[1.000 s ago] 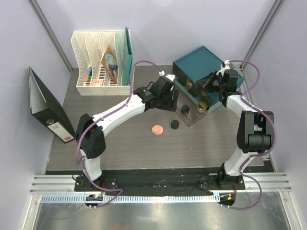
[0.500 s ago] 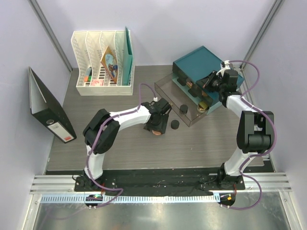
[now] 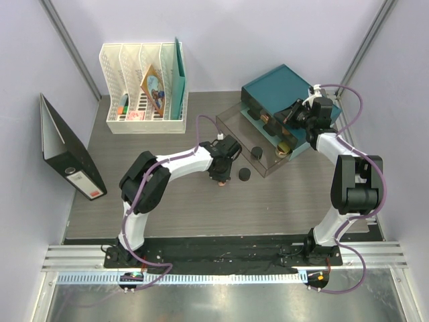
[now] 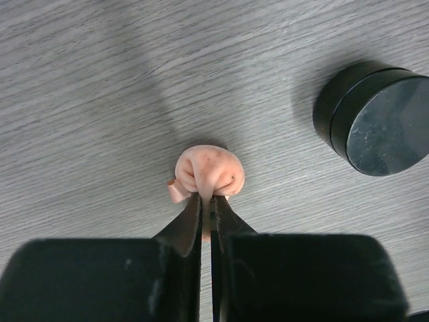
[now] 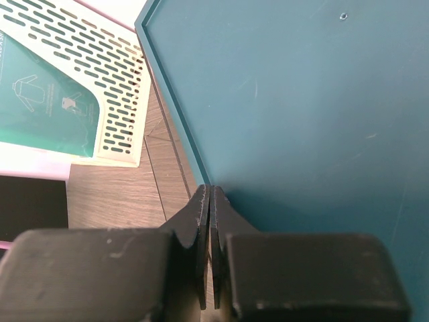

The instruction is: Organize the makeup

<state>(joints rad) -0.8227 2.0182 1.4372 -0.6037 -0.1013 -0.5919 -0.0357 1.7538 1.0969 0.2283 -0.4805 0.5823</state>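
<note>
Our left claw is down at the counter, near its middle, with its two fingers clenched together. Right at the tips sits the coral makeup piece. It lies just ahead of the claw and touches the finger ends. Its near edge is puckered into folds where the tips meet it. From the wrist view we take it that the claw is pinching that edge, though the overhead view hides the contact under the arm, so we cannot be fully sure. The rest of the piece rests on the wood-grain surface.

To the right of it, apart from both the claw and the coral piece, a black pot stands on the counter. From above we see this pot between the left claw and the clear tray. A second black pot and a gold jar sit at the near end of the tray.

Our right claw is over by the teal box at the back right. Its fingers are clenched with nothing between them, and the tips are at the edge of the box.
</note>
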